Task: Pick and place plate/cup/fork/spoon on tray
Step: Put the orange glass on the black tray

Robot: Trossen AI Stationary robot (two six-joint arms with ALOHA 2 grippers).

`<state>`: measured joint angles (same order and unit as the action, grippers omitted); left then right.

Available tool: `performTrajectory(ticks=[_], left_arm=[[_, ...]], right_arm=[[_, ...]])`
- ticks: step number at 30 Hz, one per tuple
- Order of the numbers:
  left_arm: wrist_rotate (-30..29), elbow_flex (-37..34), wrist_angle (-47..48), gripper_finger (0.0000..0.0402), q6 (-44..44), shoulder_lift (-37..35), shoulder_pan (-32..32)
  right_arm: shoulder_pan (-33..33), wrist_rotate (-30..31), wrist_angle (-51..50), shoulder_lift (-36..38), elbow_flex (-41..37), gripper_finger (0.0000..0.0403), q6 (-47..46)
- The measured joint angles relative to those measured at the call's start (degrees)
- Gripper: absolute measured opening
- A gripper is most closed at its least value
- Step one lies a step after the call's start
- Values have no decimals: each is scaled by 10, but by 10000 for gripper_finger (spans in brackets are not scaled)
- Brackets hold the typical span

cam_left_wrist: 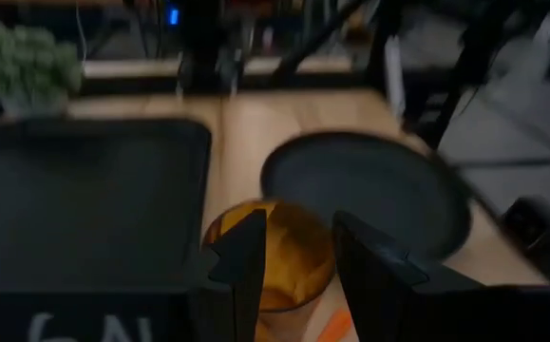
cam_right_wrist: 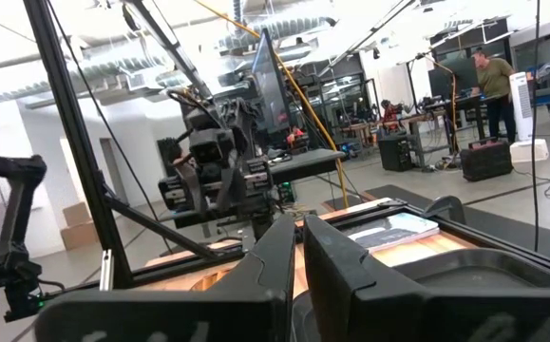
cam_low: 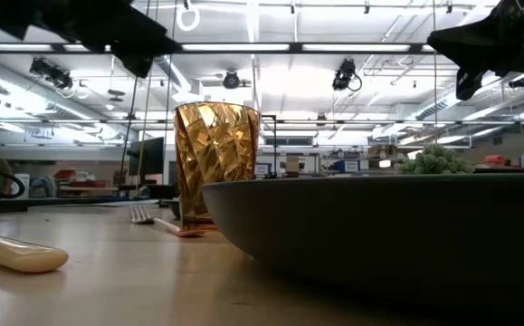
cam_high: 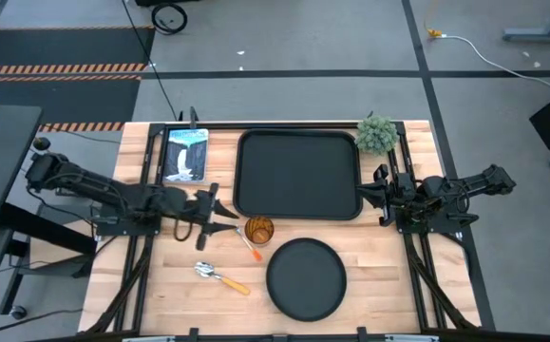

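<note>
The cup (cam_high: 259, 230) stands upright on the bare table, just off the tray's (cam_high: 298, 175) near edge and between that tray and the plate (cam_high: 306, 277); the fork (cam_high: 250, 247) lies right beside its base and the spoon (cam_high: 220, 276) a little farther toward the table's front. Nothing is on the tray yet. The left gripper (cam_high: 219, 215) is still moving, above the cup's rim and to its left, fingers parted and empty — the wrist view shows the cup's rim framed in the gap between them. In my judgement the step in hand is the grasp of the cup: the fingers should straddle the tumbler squarely and low enough to clear the rim, closing gently on a faceted, light wall that could tip or skid. The lift must clear the tray's raised rim. Room is tight at the fork, which a low sweep could knock; the tray itself offers open floor. The right gripper (cam_high: 385, 195) waits at the tray's right edge, fingers closed on nothing.
</note>
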<state>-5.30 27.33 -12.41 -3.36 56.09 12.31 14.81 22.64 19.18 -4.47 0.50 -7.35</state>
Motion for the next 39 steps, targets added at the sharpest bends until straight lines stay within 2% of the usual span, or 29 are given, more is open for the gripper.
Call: performTrajectory(ticks=[7,16,20,33,39], left_arm=[[2,82,120,137,-7,100,-42],[32,152,202,209,-33,184,-72],[33,187,239,220,-36,206,-77],[21,329,366,171,-4,353,-84],[15,360,393,136,-4,389,-84]], right_arm=[[0,0,0,0,0,34,0],[0,0,0,0,0,34,0],[0,0,0,0,0,34,0],[0,0,0,0,0,34,0],[0,0,1,0,0,34,0]])
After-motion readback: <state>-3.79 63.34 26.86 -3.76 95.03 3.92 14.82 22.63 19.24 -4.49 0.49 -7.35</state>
